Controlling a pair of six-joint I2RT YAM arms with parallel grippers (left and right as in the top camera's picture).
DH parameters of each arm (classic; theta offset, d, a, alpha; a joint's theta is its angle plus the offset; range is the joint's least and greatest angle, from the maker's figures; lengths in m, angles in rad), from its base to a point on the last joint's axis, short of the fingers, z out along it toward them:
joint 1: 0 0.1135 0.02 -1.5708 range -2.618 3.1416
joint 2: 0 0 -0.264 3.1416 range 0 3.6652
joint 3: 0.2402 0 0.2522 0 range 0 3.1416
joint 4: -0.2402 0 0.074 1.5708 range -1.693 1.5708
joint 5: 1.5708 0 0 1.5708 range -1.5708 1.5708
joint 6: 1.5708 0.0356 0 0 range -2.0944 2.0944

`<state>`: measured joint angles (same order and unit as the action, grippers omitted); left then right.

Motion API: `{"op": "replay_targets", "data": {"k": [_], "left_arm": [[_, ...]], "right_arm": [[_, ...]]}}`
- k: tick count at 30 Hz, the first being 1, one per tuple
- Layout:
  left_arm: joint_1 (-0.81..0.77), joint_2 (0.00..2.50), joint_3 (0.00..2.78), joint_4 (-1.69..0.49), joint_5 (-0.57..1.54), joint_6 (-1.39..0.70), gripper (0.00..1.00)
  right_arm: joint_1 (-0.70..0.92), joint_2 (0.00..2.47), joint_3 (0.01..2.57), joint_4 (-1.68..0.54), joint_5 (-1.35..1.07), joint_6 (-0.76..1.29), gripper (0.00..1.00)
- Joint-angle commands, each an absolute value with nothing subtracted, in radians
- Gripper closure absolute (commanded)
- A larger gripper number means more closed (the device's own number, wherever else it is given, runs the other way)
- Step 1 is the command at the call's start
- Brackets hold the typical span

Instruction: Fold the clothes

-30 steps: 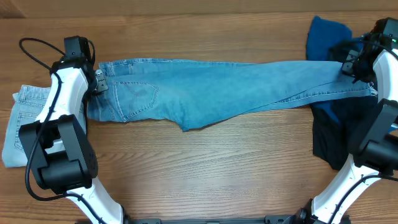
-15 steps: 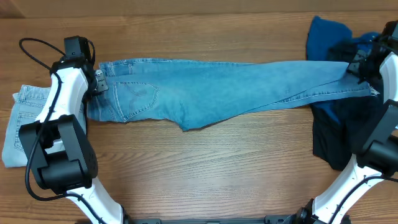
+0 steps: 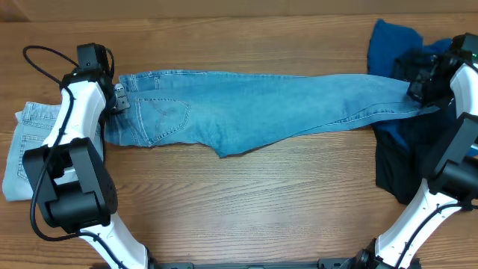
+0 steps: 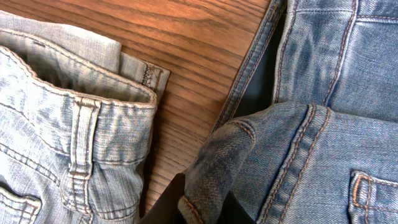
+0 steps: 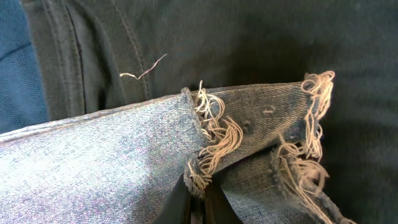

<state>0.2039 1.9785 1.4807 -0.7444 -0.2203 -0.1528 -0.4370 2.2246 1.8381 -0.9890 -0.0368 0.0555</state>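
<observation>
Long light-blue denim jeans (image 3: 261,108) lie stretched across the table, waistband at the left, frayed hems at the right. My left gripper (image 3: 117,99) is shut on the waistband; in the left wrist view the jaws (image 4: 202,208) pinch a fold of the jeans (image 4: 323,124). My right gripper (image 3: 420,86) is shut on the frayed hem (image 5: 211,140), its jaws (image 5: 198,202) clamping the edge.
Paler washed jeans (image 3: 26,146) lie folded at the left edge and show in the left wrist view (image 4: 56,106). A royal-blue garment (image 3: 392,45) and a dark navy garment (image 3: 399,161) lie at the right, under the hems.
My right gripper has moved a little down with the hem, and the frayed end is drawn in from the right. The left arm has not moved.
</observation>
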Motion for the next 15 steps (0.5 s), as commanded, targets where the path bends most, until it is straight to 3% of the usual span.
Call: {"op": "replay_targets", "data": {"k": [1,3,11,15], "left_arm": [[0.209,1.958,1.488,-0.751,-0.242,-0.134,0.85],[0.209,1.958,1.488,-0.751,-0.242,-0.134,0.85],[0.209,1.958,1.488,-0.745,-0.237,-0.134,0.85],[0.209,1.958,1.488,-0.746,-0.235,-0.134,0.85]], "right_arm": [[-0.434,2.151,1.920,-1.022,-0.043,0.057,0.93],[-0.433,2.107,1.975,-1.035,-0.043,0.057,0.86],[-0.433,2.052,2.015,-1.096,-0.002,0.057,0.87],[-0.434,2.117,2.015,-1.135,-0.002,0.057,0.80]]}}
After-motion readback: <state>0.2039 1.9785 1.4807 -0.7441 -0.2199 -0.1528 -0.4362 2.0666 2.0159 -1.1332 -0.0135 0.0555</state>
